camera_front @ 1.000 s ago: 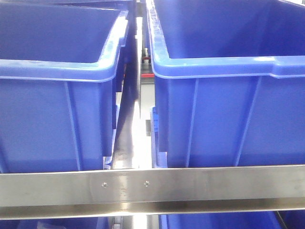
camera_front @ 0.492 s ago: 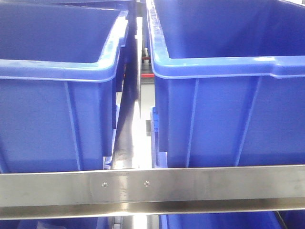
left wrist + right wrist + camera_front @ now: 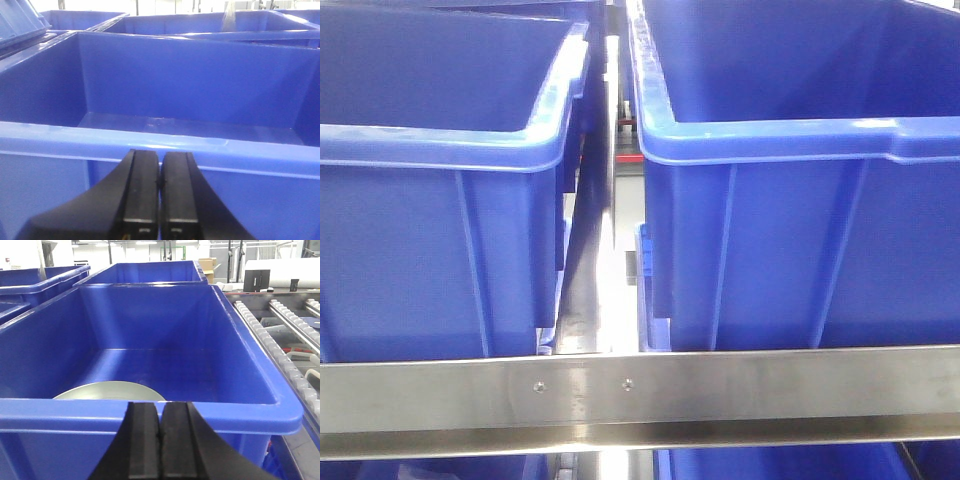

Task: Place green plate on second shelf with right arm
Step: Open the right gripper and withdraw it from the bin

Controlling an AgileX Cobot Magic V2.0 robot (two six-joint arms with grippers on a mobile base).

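Note:
The green plate [image 3: 110, 391] lies on the floor of a blue bin [image 3: 235, 412] in the right wrist view, half hidden behind the bin's near rim. My right gripper [image 3: 161, 412] is shut and empty, outside the bin, in front of that rim. My left gripper [image 3: 160, 160] is shut and empty in front of the near rim of another blue bin [image 3: 60, 137], whose inside shows nothing. The plate and both grippers are out of the front view.
Two blue bins [image 3: 440, 150] [image 3: 790, 140] stand side by side behind a steel shelf rail [image 3: 640, 392], with a narrow gap between them. A roller conveyor [image 3: 285, 345] runs to the right of the plate's bin. More blue bins [image 3: 190, 25] stand behind.

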